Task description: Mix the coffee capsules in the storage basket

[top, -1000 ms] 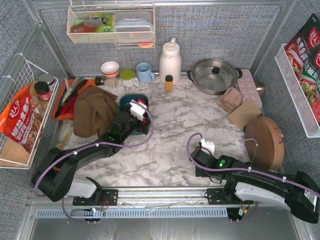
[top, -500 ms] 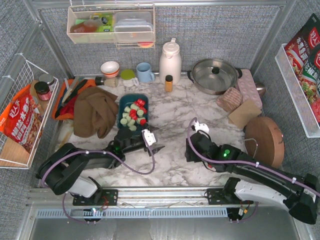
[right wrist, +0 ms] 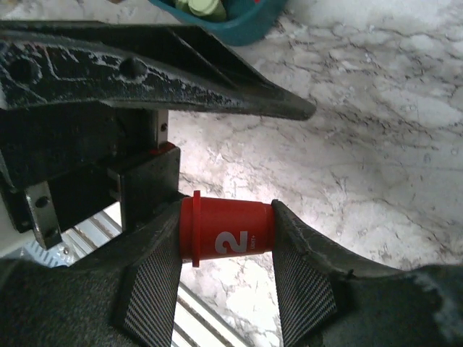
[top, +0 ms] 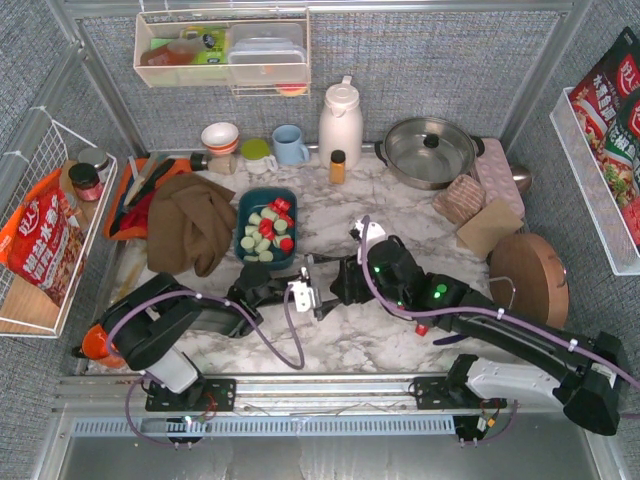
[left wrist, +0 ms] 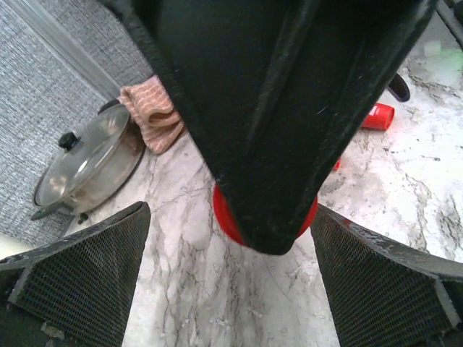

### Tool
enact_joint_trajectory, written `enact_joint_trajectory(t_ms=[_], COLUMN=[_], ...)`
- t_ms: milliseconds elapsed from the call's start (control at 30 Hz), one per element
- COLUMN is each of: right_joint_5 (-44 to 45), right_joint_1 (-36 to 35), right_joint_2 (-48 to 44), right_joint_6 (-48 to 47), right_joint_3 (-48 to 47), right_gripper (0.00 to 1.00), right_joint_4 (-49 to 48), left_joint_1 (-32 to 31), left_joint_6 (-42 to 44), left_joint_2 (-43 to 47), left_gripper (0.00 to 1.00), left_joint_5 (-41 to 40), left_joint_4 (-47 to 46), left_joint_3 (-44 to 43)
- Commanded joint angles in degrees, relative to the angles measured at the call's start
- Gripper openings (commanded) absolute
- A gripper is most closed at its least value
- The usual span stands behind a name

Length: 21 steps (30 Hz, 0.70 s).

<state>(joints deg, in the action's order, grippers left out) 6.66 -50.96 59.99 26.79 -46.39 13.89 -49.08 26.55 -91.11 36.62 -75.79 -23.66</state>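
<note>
The teal storage basket (top: 258, 196) stands left of centre and holds several red and mint green coffee capsules (top: 266, 229). Its corner shows at the top of the right wrist view (right wrist: 249, 22). My right gripper (top: 341, 284) is shut on a red capsule marked "2" (right wrist: 228, 233) well above the marble. My left gripper (top: 311, 291) is open and empty, and faces the right one. Its fingers (left wrist: 72, 282) stand either side of the right gripper's tip and the red capsule (left wrist: 223, 211). Another red capsule (left wrist: 377, 116) lies loose on the marble under the right arm (top: 421, 329).
A brown cloth (top: 190, 222) and an orange tray (top: 122, 205) lie left of the basket. A cup (top: 290, 145), amber bottle (top: 338, 166), white jug (top: 340, 122) and lidded pot (top: 428, 150) line the back. A round wooden board (top: 528, 285) lies at right.
My left gripper drew back from over the basket to the near middle, uncovering the capsules. My right arm swung left to meet it, with a red capsule in its jaws.
</note>
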Motion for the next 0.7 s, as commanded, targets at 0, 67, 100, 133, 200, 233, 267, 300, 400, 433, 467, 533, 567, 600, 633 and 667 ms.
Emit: enact_joint_trajectory(t_ms=[0,67,100,133,200,233,267,300,400,433,467,533,567,600,633,667], right_joint_5=[-2.2,-2.5,-2.7,-2.9,-3.4,-3.6,-3.8,-4.0,-4.4,-4.6,-4.9,-5.5,-5.6,-5.6,-5.7,-5.8], right_joint_1=[0.8,1.3,1.6,1.9,2.2,2.4,2.6,2.7,3.2,3.3,3.4,3.6,3.7,3.8,3.8,3.9], right_joint_2=[0.3,0.5,0.6,0.6,0.6,0.6,0.6,0.6,0.8,0.9,1.0,1.2,1.4,1.5,1.6,1.7], right_joint_6=[-1.5,-1.4,-1.3,-1.2,-0.8,-0.7,-0.5,-0.4,-0.1,0.2,0.4,0.9,1.1,1.3,1.5,1.6], right_joint_3=[-0.4,-0.3,-0.2,-0.2,-0.1,-0.1,0.0,0.1,0.2,0.4,0.5,0.6,0.6,0.7,0.8,0.9], right_gripper=[0.3,0.3,0.3,0.3,0.3,0.3,0.3,0.3,0.3,0.3,0.3,0.3,0.3,0.3,0.3,0.3], right_joint_4=[-5.9,-6.6,-6.8,-7.0,-7.4,-7.5,-7.7,-7.8,-8.1,-8.3,-8.5,-8.9,-9.0,-9.2,-9.4,-9.5], left_joint_1=[-0.6,-0.8,-0.8,-0.8,-0.9,-0.9,-0.9,-0.9,-1.0,-1.0,-1.1,-1.2,-1.2,-1.3,-1.4,-1.3], left_joint_6=[-1.3,-2.2,-2.8,-3.2,-3.1,-3.2,-3.2,-3.3,-3.4,-3.3,-3.2,-3.2,-3.2,-3.2,-3.2,-3.1], left_joint_2=[-1.3,-2.2,-2.6,-3.1,-3.3,-3.3,-3.3,-3.3,-3.2,-3.1,-3.1,-2.9,-2.9,-2.8,-2.8,-2.8], left_gripper=[0.99,0.99,0.99,0.95,0.8,0.75,0.71,0.69,0.68,0.67,0.66,0.65,0.64,0.63,0.6,0.56], left_joint_5=[0.3,-0.9,-1.2,-1.3,-1.4,-1.5,-1.4,-1.3,-1.4,-1.5,-1.5,-1.6,-1.6,-1.5,-1.5,-1.5], left_joint_4=[-9.3,-13.9,-16.0,-17.9,-18.1,-18.1,-18.1,-18.1,-18.1,-18.2,-18.2,-18.3,-18.3,-18.3,-18.2,-18.2], left_joint_3=[0.2,1.0,1.4,1.7,1.6,1.7,1.7,1.8,1.8,1.8,1.9,1.9,1.9,1.8,1.8,1.8])
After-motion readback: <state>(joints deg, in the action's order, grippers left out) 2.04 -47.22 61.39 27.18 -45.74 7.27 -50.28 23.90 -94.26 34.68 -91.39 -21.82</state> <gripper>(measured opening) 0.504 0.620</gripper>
